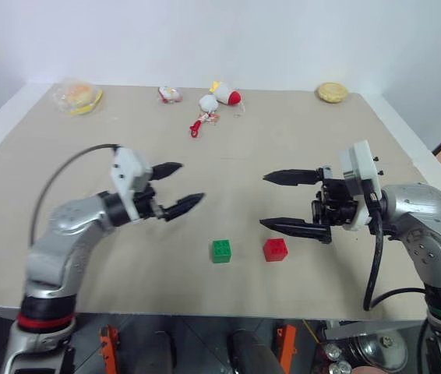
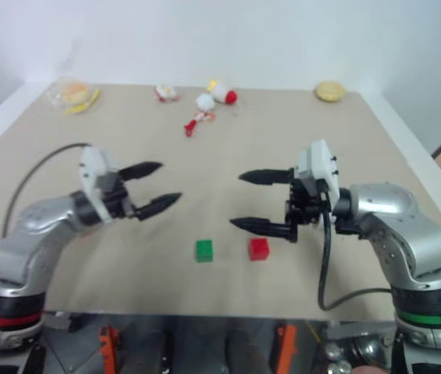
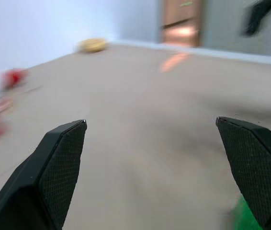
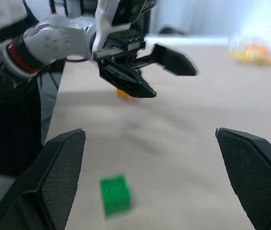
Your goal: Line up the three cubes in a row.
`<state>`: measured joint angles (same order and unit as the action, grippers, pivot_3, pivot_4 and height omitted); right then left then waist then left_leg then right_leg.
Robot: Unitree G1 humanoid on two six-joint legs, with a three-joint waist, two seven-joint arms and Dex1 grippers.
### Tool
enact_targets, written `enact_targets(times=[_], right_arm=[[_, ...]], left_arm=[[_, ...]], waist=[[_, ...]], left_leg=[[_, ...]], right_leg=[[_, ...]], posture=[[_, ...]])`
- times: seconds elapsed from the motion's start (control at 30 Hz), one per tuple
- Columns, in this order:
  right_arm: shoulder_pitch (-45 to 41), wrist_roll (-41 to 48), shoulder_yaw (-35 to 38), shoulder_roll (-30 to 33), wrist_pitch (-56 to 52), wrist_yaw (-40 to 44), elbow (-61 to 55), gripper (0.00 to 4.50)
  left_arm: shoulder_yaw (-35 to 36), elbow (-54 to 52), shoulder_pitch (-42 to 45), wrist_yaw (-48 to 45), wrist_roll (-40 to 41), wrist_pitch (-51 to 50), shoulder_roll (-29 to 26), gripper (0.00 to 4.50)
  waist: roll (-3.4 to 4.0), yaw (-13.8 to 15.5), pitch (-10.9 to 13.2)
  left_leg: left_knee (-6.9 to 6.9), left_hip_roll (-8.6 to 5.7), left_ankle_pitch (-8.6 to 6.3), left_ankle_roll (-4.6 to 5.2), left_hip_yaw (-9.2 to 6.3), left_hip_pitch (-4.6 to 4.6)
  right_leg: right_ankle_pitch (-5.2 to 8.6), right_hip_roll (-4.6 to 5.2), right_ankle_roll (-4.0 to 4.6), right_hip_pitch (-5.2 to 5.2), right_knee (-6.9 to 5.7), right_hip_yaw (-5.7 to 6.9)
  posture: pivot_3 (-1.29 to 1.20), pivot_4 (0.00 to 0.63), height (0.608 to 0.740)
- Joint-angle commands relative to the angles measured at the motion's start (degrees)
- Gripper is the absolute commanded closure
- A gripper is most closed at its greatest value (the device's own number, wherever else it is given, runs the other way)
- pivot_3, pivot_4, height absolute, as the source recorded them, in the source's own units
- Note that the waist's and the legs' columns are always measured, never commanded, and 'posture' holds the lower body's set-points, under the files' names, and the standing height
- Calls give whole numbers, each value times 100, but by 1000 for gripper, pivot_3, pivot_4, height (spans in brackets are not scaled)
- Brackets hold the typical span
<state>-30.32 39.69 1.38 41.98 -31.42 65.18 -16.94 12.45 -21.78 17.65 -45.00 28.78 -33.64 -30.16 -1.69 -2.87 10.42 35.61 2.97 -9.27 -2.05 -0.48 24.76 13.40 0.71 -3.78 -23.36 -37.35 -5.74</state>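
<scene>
Left eye view: both grippers hover open and empty above the table, facing each other over two cubes near its front edge.

Taking the green cube as landmark: the red cube sits just beside it on the robot's right, apart from it, the two roughly level in a row along the front edge. The left gripper hangs above and to the left of the green cube, fingers spread wide with nothing between them. The right gripper hangs above and to the right of it, over the red cube's side, likewise spread wide and holding nothing. In the right wrist view, a small yellow-orange cube peeks out beyond the green cube, partly hidden behind the left gripper's fingers. Plush toys lie far behind the green cube near the back edge.
</scene>
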Motion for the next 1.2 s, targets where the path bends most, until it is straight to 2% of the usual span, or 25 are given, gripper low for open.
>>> enact_targets(times=[0.03, 0.17, 0.37, 0.67, 1.0, 1.1, 1.2], right_arm=[[-466, -217, -305, -264, 254, 187, 373, 0], [-902, -452, -640, -602, 420, 356, 746, 0], [-1110, -643, -877, -915, 552, 444, 870, 0], [-1185, -737, -882, -1102, 539, 400, 865, 0], [-1094, -756, -820, -1070, 476, 273, 742, 0], [-1074, -747, -798, -1043, 455, 251, 716, 0], [-1068, -739, -789, -1020, 450, 243, 714, 0]], left_arm=[[813, -105, -426, 57, 126, -12, -488, 22], [1306, 390, -831, -119, 109, 247, -954, 22], [1357, 898, -1330, -478, 12, 502, -1326, 22], [1035, 1868, -1266, -590, -329, 1043, -1352, 22], [515, 2427, -1045, -657, -545, 1384, -1270, 22], [497, 2514, -1018, -642, -569, 1419, -1261, 780], [463, 2541, -1003, -623, -587, 1431, -1251, 1883]], waist=[[-1, 2, 1], [-3, 28, 1], [-5, 29, 1], [-4, 26, 1], [-6, 25, 0], [-6, 25, 0], [-6, 24, 0]], left_leg=[[0, 2, 0, 0, 0, 0], [1, 3, 0, -1, 3, 5], [-4, 2, -4, -6, 12, 23], [-15, 14, -4, -6, 18, 34], [-14, 19, -3, -7, 24, 36], [-15, 21, -4, -7, 25, 37], [-14, 22, -3, -6, 25, 36]], right_leg=[[0, -2, 4, -2, -1, 0], [1, 1, 8, -6, 0, 4], [8, 20, 14, -21, 4, 16], [8, 14, 33, -54, -12, 28], [7, 12, 36, -61, -18, 25], [8, 10, 38, -64, -24, 25], [10, 9, 40, -66, -30, 25]], posture=[[0, 150, 737], [0, 150, 737], [0, 150, 737], [0, 150, 737], [0, 150, 737], [0, 150, 737], [0, 150, 737]])
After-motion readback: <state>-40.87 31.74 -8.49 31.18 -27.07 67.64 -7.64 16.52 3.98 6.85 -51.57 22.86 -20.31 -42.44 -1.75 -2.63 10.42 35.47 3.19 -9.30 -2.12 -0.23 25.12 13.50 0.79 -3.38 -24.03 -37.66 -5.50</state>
